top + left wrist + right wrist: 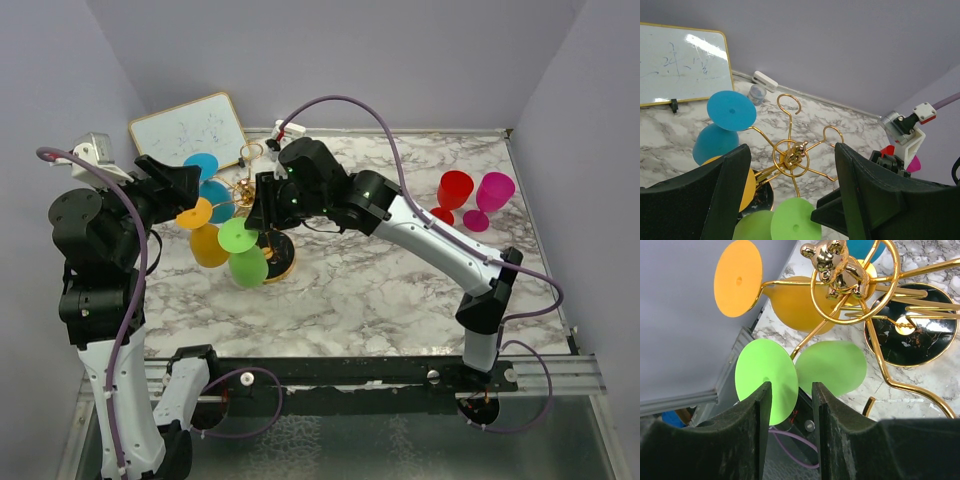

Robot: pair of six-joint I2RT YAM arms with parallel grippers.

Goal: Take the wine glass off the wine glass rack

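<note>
The wine glass rack (262, 222) is a gold wire tree on a round black base (281, 256). Three plastic glasses hang upside down from it: green (240, 238), orange (207, 243) and blue (211, 188). My right gripper (260, 212) is open; in the right wrist view its tips (791, 390) straddle the edge of the green glass's foot (762, 370), just short of the stem, without gripping. My left gripper (190, 182) is wide open above the rack; in its wrist view (791, 152) the rack's gold hub (791, 156) lies between the fingers, well below them.
A red glass (453, 190) and a magenta glass (492, 193) stand upright at the back right of the marble table (380, 280). A small whiteboard (188, 130) leans at the back left. Purple walls close in left and right.
</note>
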